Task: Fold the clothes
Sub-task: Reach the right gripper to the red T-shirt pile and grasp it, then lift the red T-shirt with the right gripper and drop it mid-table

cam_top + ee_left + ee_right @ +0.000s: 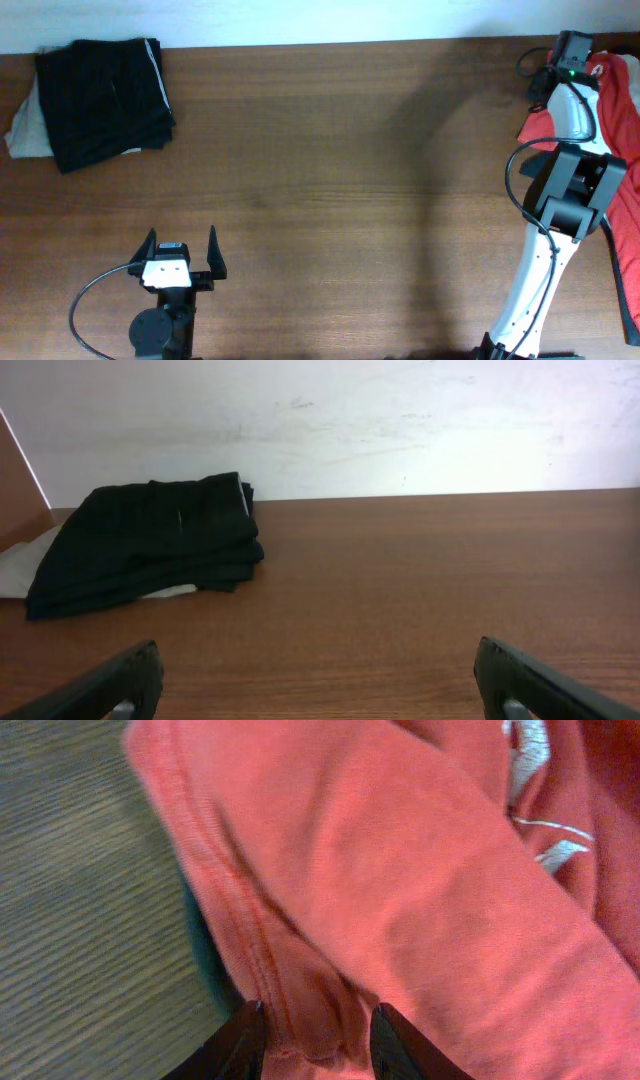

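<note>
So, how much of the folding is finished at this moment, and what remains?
Done: a black garment lies folded in a neat stack at the far left corner of the table, on top of a pale garment. In hand: the right gripper is closing on the hem of the red T-shirt, which lies crumpled at the right edge. To do: spreading and folding that shirt. The left gripper is open and idle.
</note>
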{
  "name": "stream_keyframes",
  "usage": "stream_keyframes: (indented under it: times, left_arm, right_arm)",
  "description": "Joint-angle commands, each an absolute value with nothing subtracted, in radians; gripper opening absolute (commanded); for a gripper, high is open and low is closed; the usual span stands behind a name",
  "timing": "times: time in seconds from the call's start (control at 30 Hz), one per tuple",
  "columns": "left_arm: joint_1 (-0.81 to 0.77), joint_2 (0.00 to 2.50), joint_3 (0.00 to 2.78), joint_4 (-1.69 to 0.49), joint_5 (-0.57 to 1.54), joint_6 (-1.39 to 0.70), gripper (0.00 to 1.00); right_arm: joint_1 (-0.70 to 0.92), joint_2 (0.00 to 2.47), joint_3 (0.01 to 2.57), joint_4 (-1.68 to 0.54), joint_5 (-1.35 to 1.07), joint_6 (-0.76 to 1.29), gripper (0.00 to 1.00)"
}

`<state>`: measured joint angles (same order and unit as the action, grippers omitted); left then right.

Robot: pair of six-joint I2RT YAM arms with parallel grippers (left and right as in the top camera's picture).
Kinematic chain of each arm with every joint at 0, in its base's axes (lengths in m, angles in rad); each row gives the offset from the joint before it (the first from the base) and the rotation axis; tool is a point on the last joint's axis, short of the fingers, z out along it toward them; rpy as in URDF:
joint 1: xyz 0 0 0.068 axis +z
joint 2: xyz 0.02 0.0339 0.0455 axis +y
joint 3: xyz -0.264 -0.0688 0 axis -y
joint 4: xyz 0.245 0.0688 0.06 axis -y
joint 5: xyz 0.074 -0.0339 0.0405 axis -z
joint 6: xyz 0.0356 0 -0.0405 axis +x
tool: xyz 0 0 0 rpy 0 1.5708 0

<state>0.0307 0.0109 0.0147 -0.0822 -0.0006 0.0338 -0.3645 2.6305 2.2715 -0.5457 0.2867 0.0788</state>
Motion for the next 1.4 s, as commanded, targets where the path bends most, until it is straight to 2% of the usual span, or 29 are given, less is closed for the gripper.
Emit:
stream_keyframes:
  times: [0.0, 0.07, 0.13, 0.2, 0.43, 0.5, 0.63, 1.0, 1.2, 1.37]
  left_arm:
    - [0.036, 0.006, 0.009, -0.083, -0.001, 0.046, 0.99]
    - [0.036, 0.006, 0.009, -0.083, 0.0, 0.046, 0.99]
    - [0.036, 0.006, 0.009, -0.083, -0.001, 0.046, 0.99]
    - [0.036, 0.006, 0.009, -0.083, -0.001, 0.046, 0.99]
    - [0.036, 0.006, 0.009, -0.083, -0.001, 0.046, 0.99]
    - [0.036, 0.006, 0.009, -0.083, -0.001, 0.046, 0.99]
    - [0.036, 0.006, 0.009, -0.083, -0.001, 0.046, 0.99]
    - [0.036, 0.006, 0.009, -0.083, -0.001, 0.046, 0.99]
    - [0.036, 0.006, 0.009, -0.083, -0.001, 0.046, 0.99]
    - [0.036, 0.006, 0.009, -0.083, -0.001, 0.046, 0.99]
  right_arm:
    - [-0.381, 2.628, 2.294, -0.546, 0.244, 0.087, 0.38]
    - [-0.381, 2.628, 2.294, -0.546, 0.239, 0.087, 0.37]
    - [-0.381, 2.628, 2.294, -0.546, 0.239, 0.087, 0.18]
    - [-0.381, 2.621, 2.294, -0.547, 0.24, 0.097, 0.09]
    - [-0.381, 2.516, 2.295, -0.574, 0.244, 0.114, 0.09]
    - [-0.381, 2.486, 2.295, -0.598, 0.243, 0.115, 0.04]
    - [-0.38, 2.413, 2.295, -0.637, 0.244, 0.141, 0.04]
    - [-0.287, 1.928, 2.295, -0.738, 0.245, 0.151, 0.04]
    - [-0.01, 1.74, 2.295, -0.761, 0.143, 0.136, 0.04]
    - [0.383, 1.813, 2.295, -0.77, -0.051, 0.165, 0.04]
